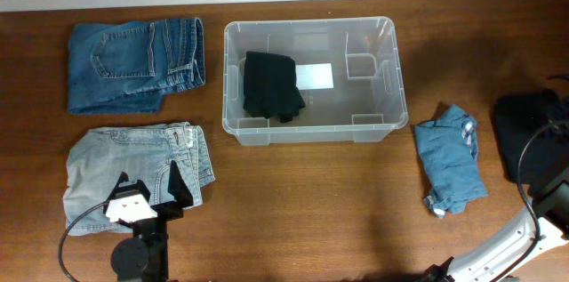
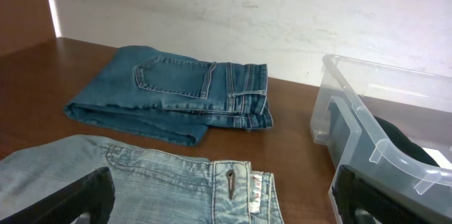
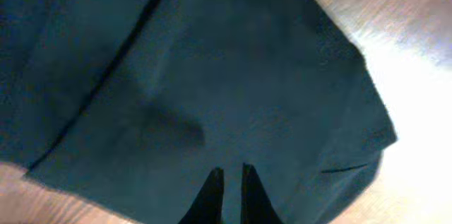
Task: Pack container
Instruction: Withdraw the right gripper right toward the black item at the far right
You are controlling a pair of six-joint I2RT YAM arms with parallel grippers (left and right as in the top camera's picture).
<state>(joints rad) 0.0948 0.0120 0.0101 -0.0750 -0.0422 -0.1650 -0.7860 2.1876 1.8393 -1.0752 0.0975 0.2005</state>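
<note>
Wooden table (image 1: 311,202); container (image 1: 398,77) base label (image 1: 313,76) white, unreadable.

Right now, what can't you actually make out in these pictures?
Overhead: the dark garment runs off the right edge.
Right wrist: blurred; whether the right gripper pinches the dark garment is unclear.
Left wrist: the container wall hides most of the black garment inside.
</note>
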